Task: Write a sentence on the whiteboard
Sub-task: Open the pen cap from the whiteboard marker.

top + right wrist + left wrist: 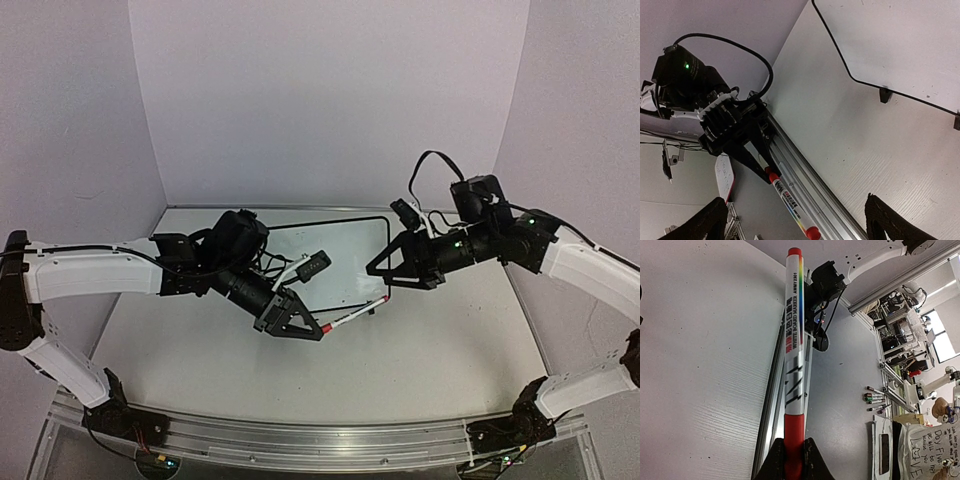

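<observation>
Flat on the tabletop (430,350) near its back edge, mid-width: the whiteboard (345,250). Clamped by a red end in the left pincer (322,328): a marker (355,313), reaching toward the board's near right corner. Above the board's right edge: the right pincer (382,277), spread apart.

A marker (352,316), white-bodied with red ends and printed "WHITE BOARD MARKER", is seen slanting above the middle of the white table (440,350). An aluminium rail (300,440) is fixed along the table's near edge. Pale lilac walls (330,100) are set around three sides. Beyond the table, several loose pens (874,398) and a handwritten sheet (935,450) are glimpsed.
</observation>
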`<action>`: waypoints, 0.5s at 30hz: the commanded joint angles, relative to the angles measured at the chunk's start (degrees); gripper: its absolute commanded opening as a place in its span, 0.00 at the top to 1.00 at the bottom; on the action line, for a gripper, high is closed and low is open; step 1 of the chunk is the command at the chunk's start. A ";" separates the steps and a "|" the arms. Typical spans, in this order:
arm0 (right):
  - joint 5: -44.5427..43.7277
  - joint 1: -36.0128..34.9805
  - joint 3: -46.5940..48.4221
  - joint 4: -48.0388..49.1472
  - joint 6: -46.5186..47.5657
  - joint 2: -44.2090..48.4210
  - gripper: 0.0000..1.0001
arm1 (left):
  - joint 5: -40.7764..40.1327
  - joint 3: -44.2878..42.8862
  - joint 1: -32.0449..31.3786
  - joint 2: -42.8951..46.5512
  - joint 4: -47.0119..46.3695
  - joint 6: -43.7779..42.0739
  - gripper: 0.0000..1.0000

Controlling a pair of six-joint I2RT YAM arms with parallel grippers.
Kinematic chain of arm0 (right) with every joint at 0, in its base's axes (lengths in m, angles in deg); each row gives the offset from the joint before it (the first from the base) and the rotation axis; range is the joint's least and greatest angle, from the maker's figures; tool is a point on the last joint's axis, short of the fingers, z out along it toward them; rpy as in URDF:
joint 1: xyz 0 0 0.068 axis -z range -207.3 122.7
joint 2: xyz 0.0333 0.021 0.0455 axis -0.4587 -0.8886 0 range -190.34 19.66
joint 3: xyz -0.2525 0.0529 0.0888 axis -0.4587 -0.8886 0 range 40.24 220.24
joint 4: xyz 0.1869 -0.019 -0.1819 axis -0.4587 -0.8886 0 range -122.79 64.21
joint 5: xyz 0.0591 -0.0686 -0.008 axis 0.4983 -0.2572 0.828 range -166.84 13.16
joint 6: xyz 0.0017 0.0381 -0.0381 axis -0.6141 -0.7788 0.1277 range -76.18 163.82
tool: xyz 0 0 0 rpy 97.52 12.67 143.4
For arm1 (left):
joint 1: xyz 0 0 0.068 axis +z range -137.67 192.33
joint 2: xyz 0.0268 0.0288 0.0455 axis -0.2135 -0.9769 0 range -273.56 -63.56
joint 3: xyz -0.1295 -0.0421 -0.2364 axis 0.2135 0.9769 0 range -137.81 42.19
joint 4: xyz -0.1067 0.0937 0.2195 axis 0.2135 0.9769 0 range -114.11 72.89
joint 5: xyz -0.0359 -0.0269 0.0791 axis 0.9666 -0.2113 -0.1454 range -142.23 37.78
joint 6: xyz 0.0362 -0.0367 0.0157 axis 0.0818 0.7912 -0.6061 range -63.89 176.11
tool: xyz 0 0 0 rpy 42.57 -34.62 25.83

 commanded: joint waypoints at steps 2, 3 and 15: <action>9.15 -0.66 -3.71 4.47 1.44 -2.49 0.23 | 1.93 -1.69 0.31 1.47 -1.21 -1.43 1.00; 9.66 -1.16 -4.21 5.39 1.27 -2.58 0.27 | 1.91 -1.66 0.31 1.30 -1.43 -1.26 1.00; 11.58 -5.93 -6.30 12.33 -0.73 -5.70 0.62 | 1.14 -2.53 0.26 0.07 -2.30 -0.71 1.00</action>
